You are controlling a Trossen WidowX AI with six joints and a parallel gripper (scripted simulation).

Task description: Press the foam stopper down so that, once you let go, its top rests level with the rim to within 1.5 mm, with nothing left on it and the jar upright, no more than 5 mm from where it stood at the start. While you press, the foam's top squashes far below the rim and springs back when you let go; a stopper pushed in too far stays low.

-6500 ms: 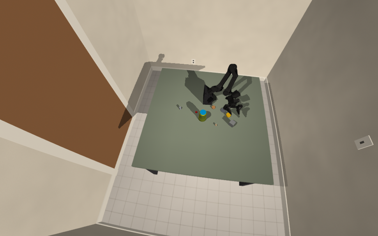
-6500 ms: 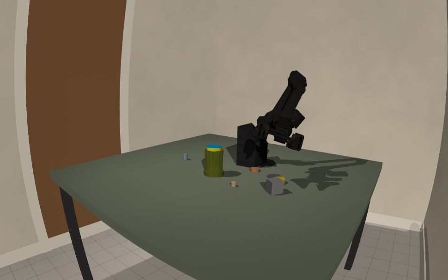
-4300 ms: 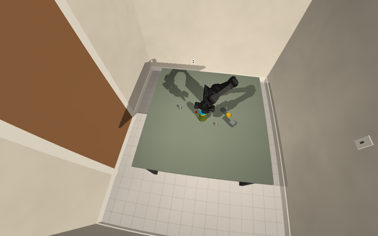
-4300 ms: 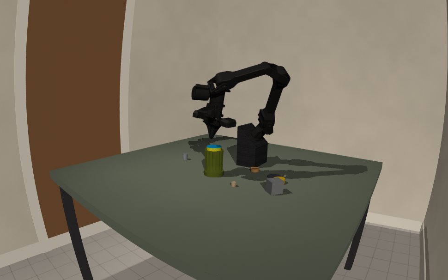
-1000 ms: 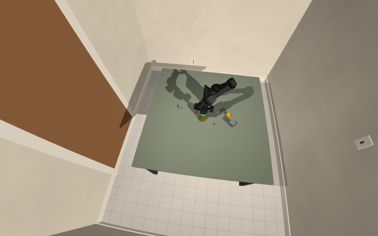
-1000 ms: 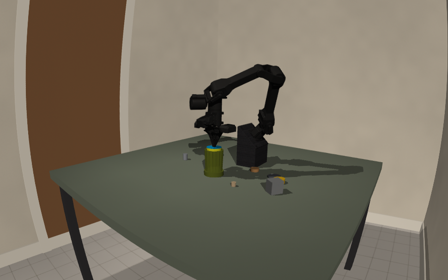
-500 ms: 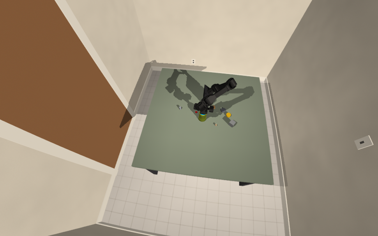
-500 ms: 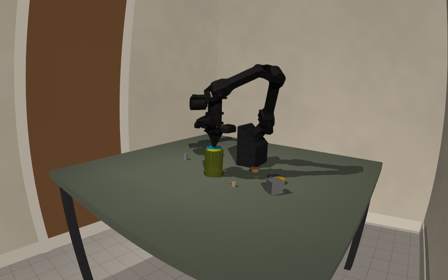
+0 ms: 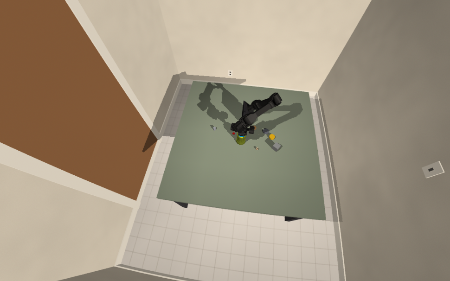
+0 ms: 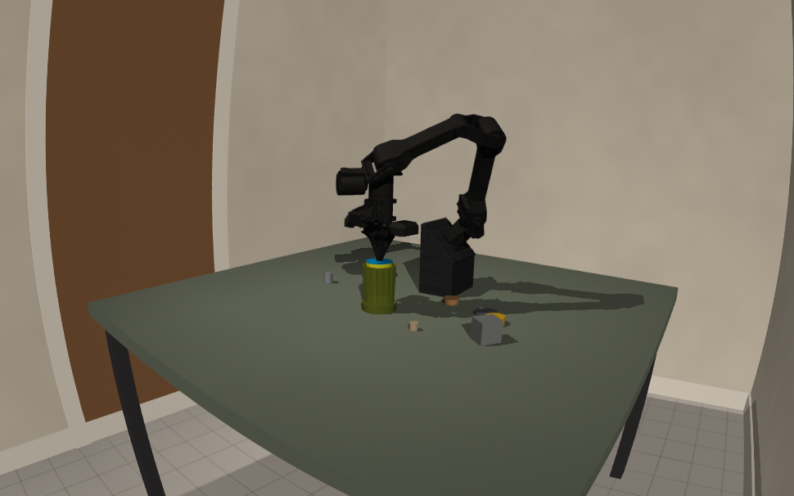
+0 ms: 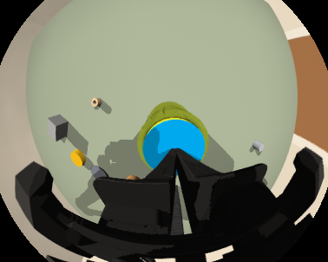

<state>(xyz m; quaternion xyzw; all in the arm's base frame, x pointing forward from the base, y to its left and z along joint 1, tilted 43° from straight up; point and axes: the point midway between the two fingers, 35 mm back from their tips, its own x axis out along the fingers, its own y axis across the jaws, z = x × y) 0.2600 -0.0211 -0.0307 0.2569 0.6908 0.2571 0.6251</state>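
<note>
Pressing with fingers shut together and empty, the gripper [image 10: 380,258] meets the blue stopper [image 10: 371,261]; excess depth would leave it below the jar [image 10: 378,288] rim.

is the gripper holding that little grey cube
No, the gripper is shut on nothing, its tips pointing down at the blue stopper in the green jar, while the grey cube sits apart on the table.

Legible text, labels, brands, numbers, signs: none. The jar [image 10: 378,288] under the gripper [image 10: 380,256] has plain ribbed walls, its stopper [image 11: 175,142] an unmarked blue face (small items beside the tool are too tiny to show any marking). Wall plates [image 9: 433,169] bear no lettering.
</note>
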